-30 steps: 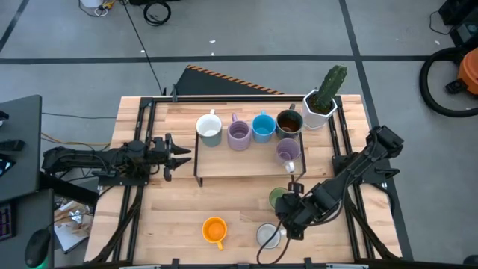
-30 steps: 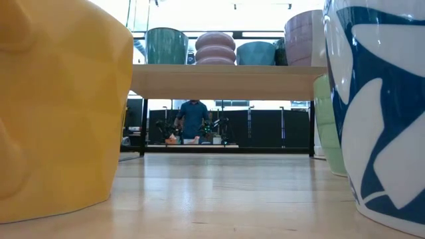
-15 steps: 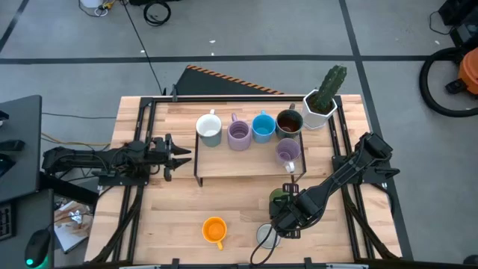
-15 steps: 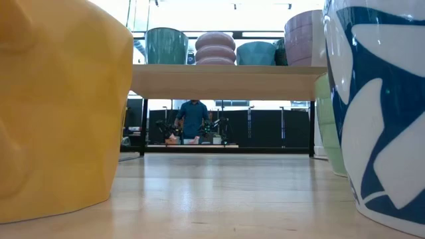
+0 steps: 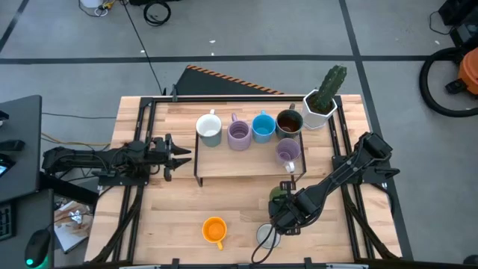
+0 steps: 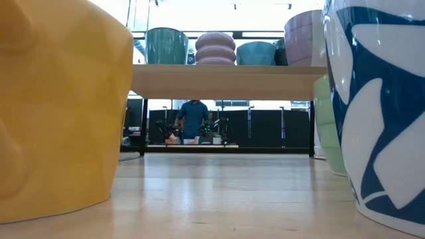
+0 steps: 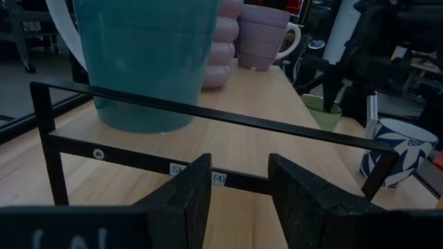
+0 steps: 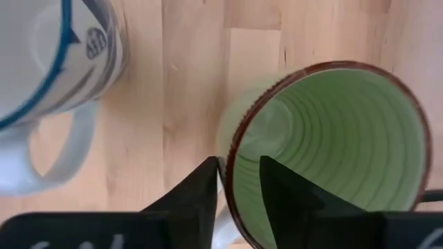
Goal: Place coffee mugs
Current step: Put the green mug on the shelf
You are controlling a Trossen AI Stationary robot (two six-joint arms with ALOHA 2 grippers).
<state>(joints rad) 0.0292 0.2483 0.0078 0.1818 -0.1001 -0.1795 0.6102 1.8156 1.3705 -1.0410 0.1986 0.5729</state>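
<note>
Green mug (image 8: pixel 332 152): I see it upright on the table, mouth up, near the front right, just in front of the rack. Its axis runs vertical; the rim is dark brown, the inside pale green with rings. I cannot make out which way the handle points.
Right hand (image 8: pixel 239 181): it stands over the green mug, fingers pointing down. One finger is inside the rim and the other outside, with the wall between them. The gap is narrow; I cannot tell whether the fingers press the wall yet.
White-and-blue mug (image 8: pixel 48 62): upright on the table just beside the green mug, apart from it, handle lying toward the camera side of the right wrist view.
Orange mug (image 5: pixel 214 229): upright at the front centre of the table, handle toward the front edge.
Rack (image 5: pixel 246 161): carries a teal mug with a white inside (image 5: pixel 209 129), a lavender mug (image 5: pixel 238 135), a blue mug (image 5: pixel 263 127) and a dark brown mug (image 5: pixel 289 122) in a row, with a second lavender mug (image 5: pixel 288 152) in front of the brown one.
Left hand (image 5: pixel 181 155): it waits at the left end of the rack, fingers parted, holding nothing.
Change: since a second ago the right arm has lowered its hand over the green mug; the fingers have closed in. The left arm has not moved.
Surface: light wooden table (image 5: pixel 172 217) with black rails; a white planter with a cactus (image 5: pixel 323 101) at the far right corner.
Room: grey floor with cables; a person (image 6: pixel 193 118) stands far behind the table.
</note>
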